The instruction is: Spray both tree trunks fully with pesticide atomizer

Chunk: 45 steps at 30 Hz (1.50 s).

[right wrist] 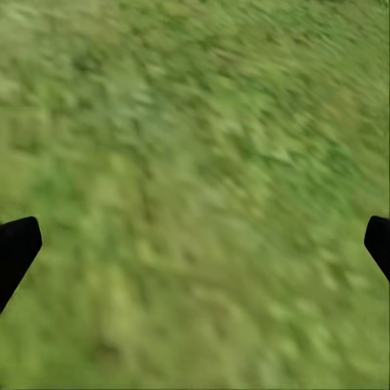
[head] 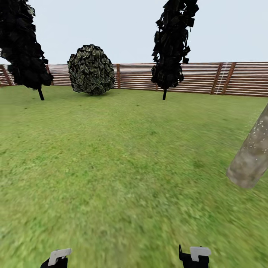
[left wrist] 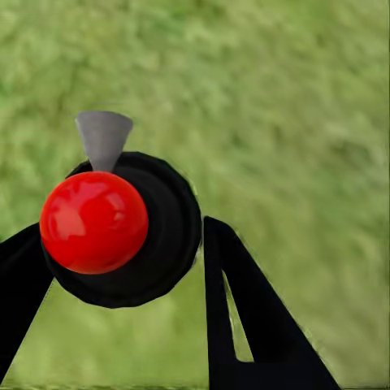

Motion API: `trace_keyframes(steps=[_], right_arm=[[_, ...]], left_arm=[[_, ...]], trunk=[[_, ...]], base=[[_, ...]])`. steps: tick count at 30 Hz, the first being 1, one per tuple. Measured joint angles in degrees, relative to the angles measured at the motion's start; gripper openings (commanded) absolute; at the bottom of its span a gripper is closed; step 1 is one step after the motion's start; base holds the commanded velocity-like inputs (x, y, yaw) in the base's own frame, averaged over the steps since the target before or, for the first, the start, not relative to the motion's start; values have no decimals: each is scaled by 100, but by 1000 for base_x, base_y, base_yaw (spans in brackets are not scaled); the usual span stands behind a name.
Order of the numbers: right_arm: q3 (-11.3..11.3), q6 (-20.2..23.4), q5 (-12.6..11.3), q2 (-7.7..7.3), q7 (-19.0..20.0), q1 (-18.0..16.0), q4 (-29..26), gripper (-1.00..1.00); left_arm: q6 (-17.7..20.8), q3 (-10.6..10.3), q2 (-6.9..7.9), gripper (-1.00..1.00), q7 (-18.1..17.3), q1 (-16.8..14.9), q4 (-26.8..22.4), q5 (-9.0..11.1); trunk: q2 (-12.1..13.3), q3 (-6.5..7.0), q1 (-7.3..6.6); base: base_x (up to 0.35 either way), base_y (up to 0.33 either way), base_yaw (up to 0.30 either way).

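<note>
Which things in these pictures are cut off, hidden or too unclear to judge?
- Tree trunk, head view: the right edge cuts it; its crown and height stay unseen.
- Atomizer, left wrist view: its body is hidden behind its own round top and red ball.
- Right gripper, right wrist view: the edges cut its fingertips.
- Lawn: blurred.

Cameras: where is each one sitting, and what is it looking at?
Head view: on the robot's head, facing over the lawn to the fence; both arms' ends show.
Left wrist view: by the left tool, which holds the pesticide atomizer.
Right wrist view: by the open right tool, facing grass.
All share the lawn.
</note>
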Motion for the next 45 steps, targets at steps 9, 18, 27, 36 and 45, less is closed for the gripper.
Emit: trace_keyframes(steps=[9,18,27,36,45], right_arm=[[0,0,0,0,0,4,0,100],[0,0,0,0,0,5,0,100],[0,0,0,0,0,5,0,100],[0,0,0,0,0,6,0,100],[0,0,0,0,0,6,0,100]], left_arm=[[-18,17,42,-100,17,0,4,261],[-26,-2,30,-100,-3,0,3,367],[-9,-5,18,-100,-4,0,3,360],[-1,0,43,-100,3,0,10,377],[0,0,44,-100,4,0,12,378]], trunk=[[0,0,0],[0,0,0],[0,0,0],[0,0,0],[0,0,0]], base=[[0,0,286],[0,0,286],[0,0,286],[0,0,286],[0,0,286]])
